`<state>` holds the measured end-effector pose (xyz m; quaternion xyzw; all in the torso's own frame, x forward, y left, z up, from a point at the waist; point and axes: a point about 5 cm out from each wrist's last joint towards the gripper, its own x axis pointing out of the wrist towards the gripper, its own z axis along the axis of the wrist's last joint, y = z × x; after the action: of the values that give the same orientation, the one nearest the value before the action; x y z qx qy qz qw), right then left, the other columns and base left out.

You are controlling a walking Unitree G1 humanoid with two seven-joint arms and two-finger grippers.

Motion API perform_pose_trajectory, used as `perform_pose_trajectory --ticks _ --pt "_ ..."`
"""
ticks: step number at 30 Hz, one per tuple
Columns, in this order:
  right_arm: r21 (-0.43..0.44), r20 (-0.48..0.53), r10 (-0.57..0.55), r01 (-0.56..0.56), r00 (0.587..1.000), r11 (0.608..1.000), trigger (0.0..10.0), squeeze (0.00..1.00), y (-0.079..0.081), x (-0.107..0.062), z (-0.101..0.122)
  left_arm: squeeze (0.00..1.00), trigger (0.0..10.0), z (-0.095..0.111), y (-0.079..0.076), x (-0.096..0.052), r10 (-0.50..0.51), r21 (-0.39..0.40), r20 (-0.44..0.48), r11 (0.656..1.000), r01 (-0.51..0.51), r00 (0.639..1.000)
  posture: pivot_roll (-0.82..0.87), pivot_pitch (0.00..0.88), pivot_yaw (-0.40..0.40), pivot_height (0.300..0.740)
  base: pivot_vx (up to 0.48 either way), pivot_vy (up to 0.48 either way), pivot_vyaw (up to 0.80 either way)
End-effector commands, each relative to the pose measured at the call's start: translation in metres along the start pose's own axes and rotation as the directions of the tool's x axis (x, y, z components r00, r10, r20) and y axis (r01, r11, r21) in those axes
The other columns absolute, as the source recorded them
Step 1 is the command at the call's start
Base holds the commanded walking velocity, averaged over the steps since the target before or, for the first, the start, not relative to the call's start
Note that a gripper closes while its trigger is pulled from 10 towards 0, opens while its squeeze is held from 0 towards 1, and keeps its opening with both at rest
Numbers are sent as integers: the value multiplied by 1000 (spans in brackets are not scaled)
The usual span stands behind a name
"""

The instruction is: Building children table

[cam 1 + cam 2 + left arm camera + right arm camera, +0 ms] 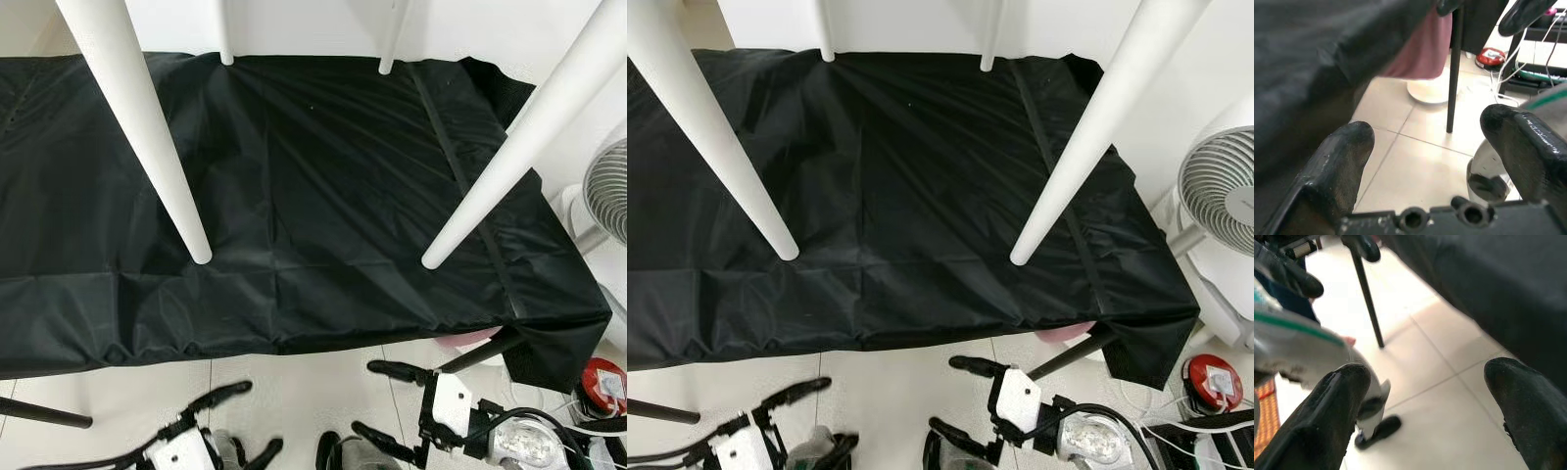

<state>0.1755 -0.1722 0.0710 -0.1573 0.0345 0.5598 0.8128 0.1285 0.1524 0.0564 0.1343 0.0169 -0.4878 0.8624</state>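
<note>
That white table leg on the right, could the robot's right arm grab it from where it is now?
Probably yes. The right gripper hangs open and low, in front of the black-covered table's edge, and the white leg slants up just above it. That edge sits between them, so it would need to lift over it and reach forward.

You see a black cloth [294, 196] over the counter, thin like nylon, creased, with a soft sheen. The four white legs [147, 127] look smooth and painted, a little satin. The floor [1420, 161] is pale glossy tile. The left hand [1435, 161] has black fingers [1342, 161], rubbery and scuffed.
</note>
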Motion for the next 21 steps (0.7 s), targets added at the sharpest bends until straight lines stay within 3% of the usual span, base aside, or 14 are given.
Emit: perform_pose_trajectory --ticks 1,3,4,7,11,12,14,15,18,19,21 --pt "10 -45 33 -32 998 999 10000 0 4 -3 -10 0 10000 -11 -8 -2 -26 -9 -35 1000 26 999 59 185 -43 740 0 0 0" --pt "32 -77 34 -32 996 999 10000 0 5 -5 -19 0 10000 -20 -9 -3 -17 -23 -61 1000 16 998 60 174 -47 740 0 0 0" --pt "93 -150 -16 30 989 995 10000 0 5 -10 -42 0 10000 -43 -12 -3 28 -75 -132 996 -38 991 63 160 -57 740 0 0 0" --pt "124 -189 -49 73 981 990 10000 0 6 -12 -54 0 10000 -54 -13 -2 52 -106 -170 992 -71 984 63 160 -57 740 0 0 0" --pt "259 -334 -224 318 916 912 10000 0 16 -7 -96 0 10000 -99 -25 2 138 -168 -358 963 -209 923 64 148 -52 740 0 0 0" --pt "259 -334 -224 318 916 912 10000 0 16 -7 -96 0 10000 -99 -25 2 138 -168 -358 963 -209 923 64 148 -52 740 0 0 0" --pt "308 -371 -284 406 884 861 10000 0 18 -5 -105 0 10000 -111 -29 2 159 -185 -425 948 -257 891 63 144 -52 740 0 0 0" --pt "308 -371 -284 406 884 861 10000 0 18 -5 -105 0 10000 -111 -29 2 159 -185 -425 948 -257 891 63 144 -52 740 0 0 0" --pt "366 -482 -400 594 780 716 10000 0 20 -4 -123 0 10000 -130 -25 1 249 -249 -550 862 -441 797 52 131 -42 740 0 0 0" --pt "366 -482 -400 594 780 716 10000 0 20 -4 -123 0 10000 -130 -25 1 249 -249 -550 862 -441 797 52 131 -42 740 0 0 0" --pt "389 -558 -437 688 705 613 10000 0 22 -1 -134 0 10000 -141 -20 8 297 -271 -640 776 -570 708 46 113 -36 740 0 0 0"
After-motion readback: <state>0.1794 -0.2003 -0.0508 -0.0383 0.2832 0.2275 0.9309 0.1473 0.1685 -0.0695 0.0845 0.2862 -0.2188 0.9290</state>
